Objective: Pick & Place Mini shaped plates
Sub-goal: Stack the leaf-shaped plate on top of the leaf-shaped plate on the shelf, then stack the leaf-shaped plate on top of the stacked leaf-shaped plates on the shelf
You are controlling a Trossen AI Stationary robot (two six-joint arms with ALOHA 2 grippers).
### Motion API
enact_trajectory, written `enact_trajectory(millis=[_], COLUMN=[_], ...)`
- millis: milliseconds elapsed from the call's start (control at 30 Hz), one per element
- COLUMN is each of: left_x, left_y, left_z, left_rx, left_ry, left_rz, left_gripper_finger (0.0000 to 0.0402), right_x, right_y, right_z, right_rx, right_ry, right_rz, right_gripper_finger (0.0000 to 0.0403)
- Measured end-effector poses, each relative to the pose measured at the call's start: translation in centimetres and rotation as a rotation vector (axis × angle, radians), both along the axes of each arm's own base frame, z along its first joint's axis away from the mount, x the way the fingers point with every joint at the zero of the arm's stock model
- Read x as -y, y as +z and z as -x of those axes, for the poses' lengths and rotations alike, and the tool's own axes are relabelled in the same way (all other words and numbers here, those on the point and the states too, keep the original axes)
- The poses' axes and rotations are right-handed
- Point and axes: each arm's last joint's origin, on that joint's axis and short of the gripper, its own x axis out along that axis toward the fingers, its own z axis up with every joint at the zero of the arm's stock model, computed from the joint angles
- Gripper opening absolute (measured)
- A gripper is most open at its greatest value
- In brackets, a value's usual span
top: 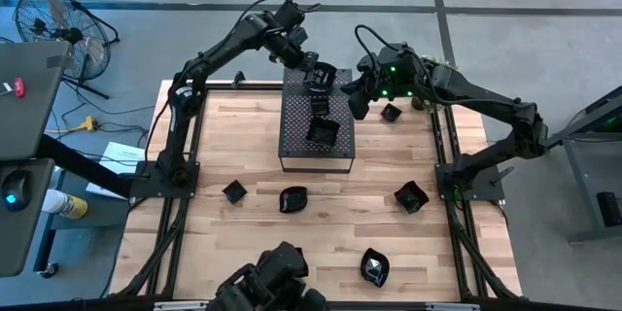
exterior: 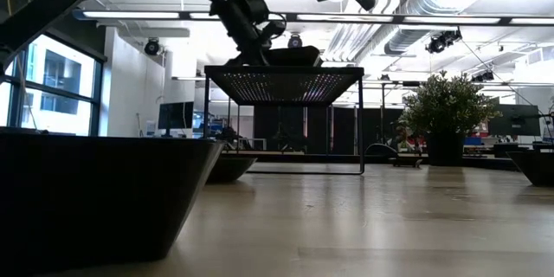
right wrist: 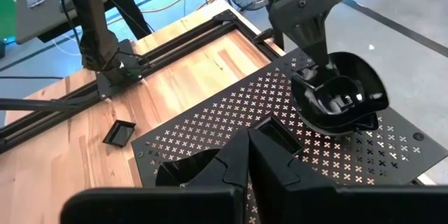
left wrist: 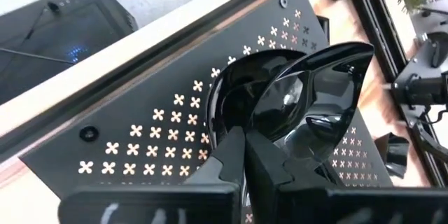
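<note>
With 2 plates (top: 322, 132) already on the perforated box (top: 316, 151), the left pincer (top: 319, 73) was clenched on another at its far end, while 6 (top: 411, 196) waited on the desk (top: 262, 233).

A pale wooden table (top: 253, 170), made of butcher-block planks, is framed by dark rails along its sides. A dark perforated box (top: 317, 146) is set on it at the far middle, directly below the left gripper (top: 318, 80). On the bare wood, well nearer the camera than that gripper, a small square plate (top: 234, 191) and a rounded plate (top: 293, 199) are laid side by side. A further plate (top: 411, 196) is placed nearer than the right gripper (top: 358, 100), another small plate (top: 391, 112) lies just beside that gripper, and a glossy plate (top: 374, 267) rests near the front edge.
</note>
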Motion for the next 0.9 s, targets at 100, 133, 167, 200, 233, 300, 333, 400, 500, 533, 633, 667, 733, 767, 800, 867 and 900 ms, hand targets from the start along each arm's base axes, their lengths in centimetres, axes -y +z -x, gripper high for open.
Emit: enact_trajectory(millis=[100,133,167,200,233,300,333,400,500,533,633,667,733,767,800,867,900], left_x=[-0.1,-0.2,-0.3,-0.3,-0.3,-0.3,-0.3,-0.3,-0.3,-0.3,-0.3,-0.4,-0.6,-0.7,-0.6,-0.7,-0.7], left_y=[-0.5,-0.7,-0.8,-0.8,-0.8,-0.8,-0.8,-0.8,-0.8,-0.8,-0.8,-0.8,-0.6,-0.6,-0.4,-0.1,0.2], left_z=[-0.2,-0.3,-0.4,-0.4,-0.4,-0.4,-0.4,-0.4,-0.4,-0.4,-0.4,-0.3,0.0,0.1,0.1,0.6,0.9], left_rx=[-0.001,-0.006,-0.001,0.000,-0.004,-0.002,-0.003,-0.004,-0.003,-0.003,-0.004,-0.004,0.000,0.004,0.006,0.005,0.001], left_ry=[-0.007,-0.005,-0.005,-0.005,-0.004,-0.004,-0.004,-0.004,-0.009,-0.009,-0.009,-0.008,-0.013,-0.018,-0.019,-0.019,-0.028], left_rz=[0.015,0.017,0.011,0.009,0.013,0.010,0.011,0.011,0.010,0.010,0.008,0.008,0.002,0.000,-0.003,-0.014,-0.029], left_gripper_finger=[0.0000,0.0000,0.0000,0.0001,0.0003,0.0008,0.0012,0.0022,0.0040,0.0046,0.0062,0.0066,0.0070,0.0070,0.0071,0.0071,0.0071], right_x=[0.0,0.0,0.0,0.0,0.0,0.0,0.0,0.0,0.0,0.0,0.0,0.0,0.0,0.0,0.0,0.0,0.0], right_y=[0.1,0.1,0.1,0.1,0.2,0.2,0.2,0.2,0.2,0.2,0.2,0.2,0.2,0.2,0.2,0.2,0.2], right_z=[0.0,-0.1,-0.1,-0.1,-0.1,-0.1,-0.1,-0.1,-0.1,-0.1,-0.1,-0.1,-0.1,-0.1,-0.1,-0.1,-0.1], right_rx=[0.006,0.009,0.011,0.013,0.015,0.015,0.016,0.015,0.015,0.015,0.016,0.015,0.015,0.015,0.015,0.015,0.014], right_ry=[0.004,0.004,0.004,0.004,0.005,0.006,0.006,0.006,0.006,0.006,0.006,0.006,0.006,0.006,0.006,0.007,0.008], right_rz=[0.010,0.012,0.013,0.014,0.014,0.014,0.014,0.014,0.014,0.014,0.014,0.014,0.014,0.014,0.014,0.014,0.016], right_gripper_finger=[0.0005,0.0003,0.0002,0.0002,0.0002,0.0004,0.0005,0.0006,0.0004,0.0003,0.0002,0.0003,0.0005,0.0006,0.0006,0.0005,0.0004])
